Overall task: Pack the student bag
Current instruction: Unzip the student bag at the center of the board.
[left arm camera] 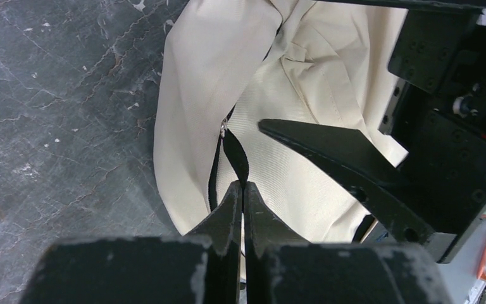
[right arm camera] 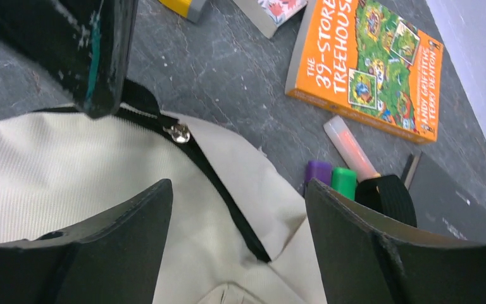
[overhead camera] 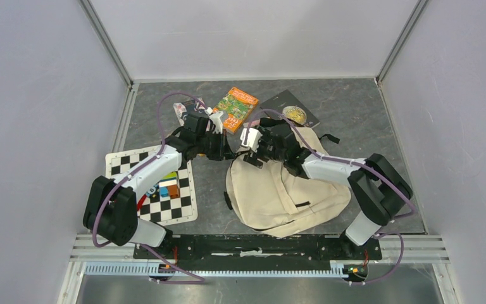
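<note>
Left wrist view shows my left gripper (left arm camera: 242,189) pinched tight on the black fabric zip pull (left arm camera: 235,152) of the soft, likely light cream fabric backpack (left arm camera: 304,82) slumped by the near edge of the grey marbled worktop (left arm camera: 50,126), right gripper (right arm camera: 237,190) gaping above it; I'd grip tabs or seams, not loose cloth.

The dark grey, marbled surface (overhead camera: 367,120) carries the cream student bag (overhead camera: 278,196) near its middle and a checkered mat (overhead camera: 123,161) to the left. At the far side lie a patterned booklet (overhead camera: 180,109), an orange book (overhead camera: 235,109), marker pens (right arm camera: 343,180) and a black folder (overhead camera: 285,101).
</note>
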`<state>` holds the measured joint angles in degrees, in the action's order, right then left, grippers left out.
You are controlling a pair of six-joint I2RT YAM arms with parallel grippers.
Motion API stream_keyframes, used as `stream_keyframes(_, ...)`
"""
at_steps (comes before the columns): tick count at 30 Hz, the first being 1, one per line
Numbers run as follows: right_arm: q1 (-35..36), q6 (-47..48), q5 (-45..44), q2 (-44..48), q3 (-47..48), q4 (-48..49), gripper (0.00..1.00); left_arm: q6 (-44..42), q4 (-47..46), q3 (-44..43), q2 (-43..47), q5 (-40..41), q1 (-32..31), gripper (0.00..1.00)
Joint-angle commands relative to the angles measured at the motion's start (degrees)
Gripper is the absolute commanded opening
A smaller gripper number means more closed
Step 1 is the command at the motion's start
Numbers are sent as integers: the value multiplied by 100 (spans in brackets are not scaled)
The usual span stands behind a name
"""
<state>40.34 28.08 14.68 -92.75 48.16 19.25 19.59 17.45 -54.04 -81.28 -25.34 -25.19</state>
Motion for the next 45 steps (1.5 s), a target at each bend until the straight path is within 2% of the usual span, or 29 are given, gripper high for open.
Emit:
stream_keyframes(1,-41,303,578,-381,510,126,78,-149,-137,-229,-19,-216,30,2)
stream_keyframes(6,-36,320,536,-621,746,24,54,-153,-137,-227,-28,-217,32,2)
stream_keyframes(8,-34,243,447,-643,793,9,42,-149,-139,-238,-23,-219,32,2)
stream_keyframes(9,-35,198,436,-679,865,-99,34,-149,-137,-233,-13,-212,32,2)
stream_keyframes(11,-39,101,425,-779,1140,-462,10,-156,-137,-221,-7,-195,31,2)
stream_keyframes(12,-43,80,417,-824,1274,-637,2,-155,-143,-212,2,-182,31,2)
stream_keyframes(16,-43,-202,44,-764,1284,-600,0,-162,-125,-181,26,-112,32,2)
stream_keyframes(20,-43,-568,-844,-395,775,157,0,-193,-70,-113,177,-53,26,2)
stream_keyframes(26,-41,-678,-1538,45,244,837,0,-246,-30,-21,414,5,14,2)
stream_keyframes(35,-43,-875,-2262,48,383,736,0,-385,-19,88,602,-573,-144,2)
stream_keyframes(45,-36,-1292,-2878,-100,679,704,0,367,-528,862,1181,-831,-271,2)
